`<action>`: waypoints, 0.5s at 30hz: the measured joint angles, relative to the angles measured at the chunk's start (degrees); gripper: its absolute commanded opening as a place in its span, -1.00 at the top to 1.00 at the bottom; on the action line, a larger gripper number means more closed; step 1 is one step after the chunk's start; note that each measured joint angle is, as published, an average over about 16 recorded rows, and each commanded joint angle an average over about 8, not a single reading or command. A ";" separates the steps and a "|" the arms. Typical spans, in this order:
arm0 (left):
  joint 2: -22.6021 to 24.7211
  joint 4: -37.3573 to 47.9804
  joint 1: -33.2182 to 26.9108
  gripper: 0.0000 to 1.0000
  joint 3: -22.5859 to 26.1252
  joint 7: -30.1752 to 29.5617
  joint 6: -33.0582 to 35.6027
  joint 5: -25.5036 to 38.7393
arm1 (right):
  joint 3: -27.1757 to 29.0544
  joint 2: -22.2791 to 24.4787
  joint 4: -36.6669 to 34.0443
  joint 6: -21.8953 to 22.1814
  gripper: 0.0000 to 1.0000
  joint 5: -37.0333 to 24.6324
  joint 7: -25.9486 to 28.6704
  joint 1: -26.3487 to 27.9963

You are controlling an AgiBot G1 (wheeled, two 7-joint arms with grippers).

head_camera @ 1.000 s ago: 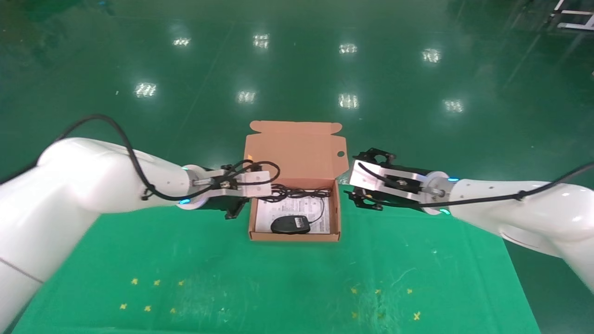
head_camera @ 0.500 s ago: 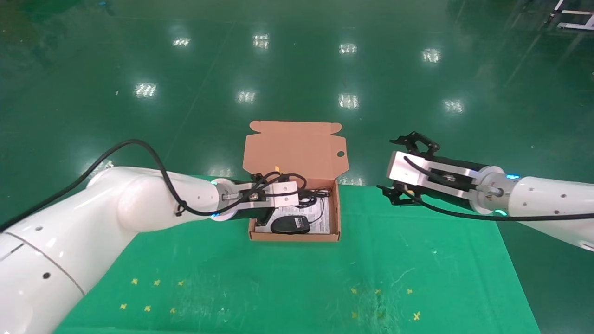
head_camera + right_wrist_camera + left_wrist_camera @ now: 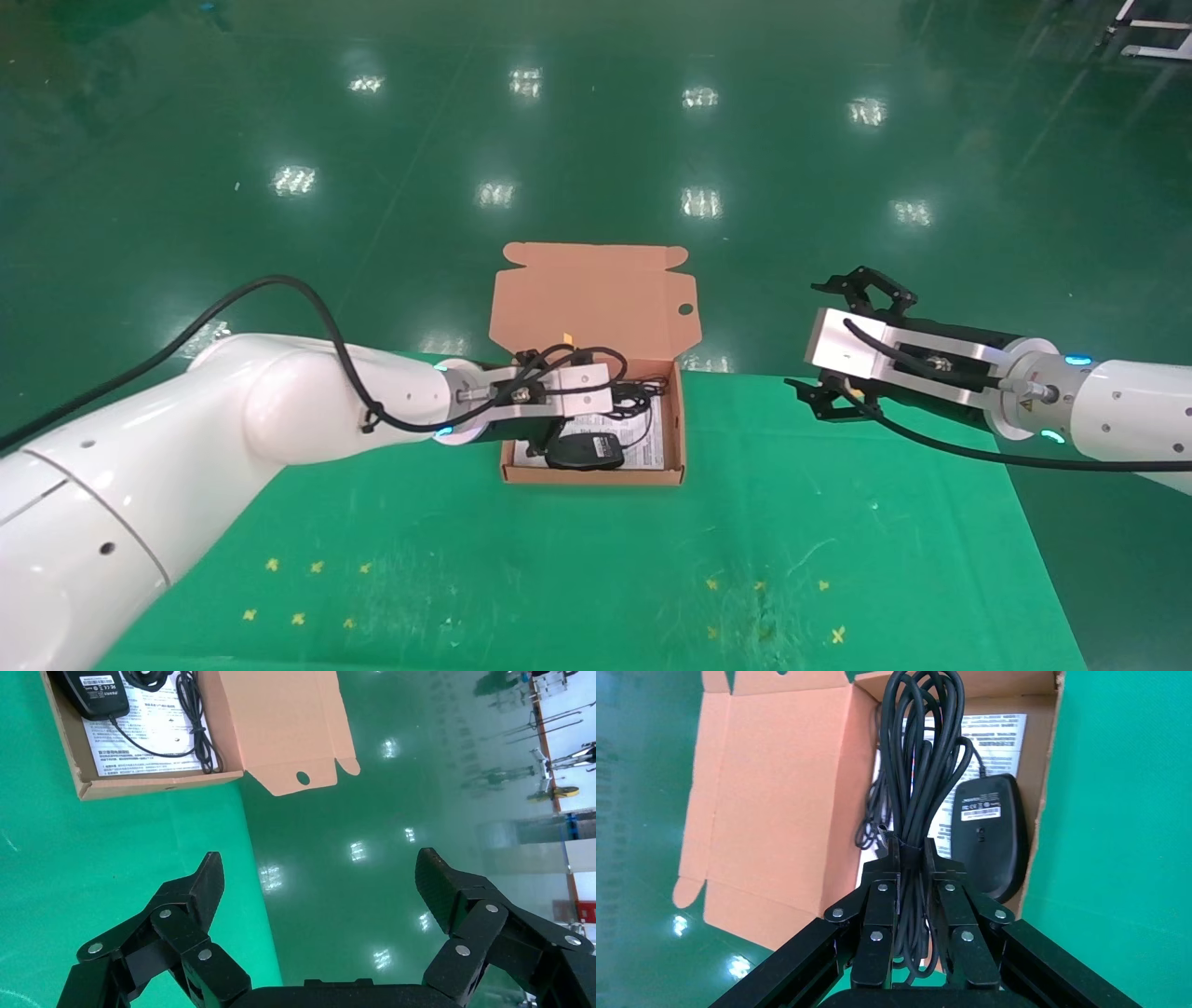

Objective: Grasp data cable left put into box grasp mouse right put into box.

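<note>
The cardboard box stands open on the green mat, its lid upright at the back. The black mouse lies in it near the front wall, label side up in the left wrist view, on the white leaflet. My left gripper hangs over the box's left half, shut on the data cable; the bundle reaches over the box interior toward the right wall. My right gripper is open and empty, to the right of the box over the table's back edge.
The green mat covers the table, with small yellow crosses near the front. The mouse's thin cord lies looped on the leaflet by the lid. Beyond the table's back edge is shiny green floor.
My left gripper has carried the cable rightward from the box's left wall to over its inside. My right gripper has drawn away from the box to the right.
</note>
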 measured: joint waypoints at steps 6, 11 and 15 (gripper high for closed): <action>-1.16 -1.69 -0.04 -1.00 0.07 -0.88 0.13 -0.59 | -0.06 0.07 0.23 0.10 -1.00 -0.22 -0.15 0.14; -2.49 -3.69 -0.31 -1.00 -0.20 -2.11 0.05 -1.04 | 0.10 0.32 0.89 0.39 -1.00 -0.63 -0.64 0.57; -3.64 -5.36 -0.96 -1.00 -0.72 -3.36 -0.11 -1.25 | 0.22 0.60 1.60 -0.10 -1.00 -1.32 -1.33 1.62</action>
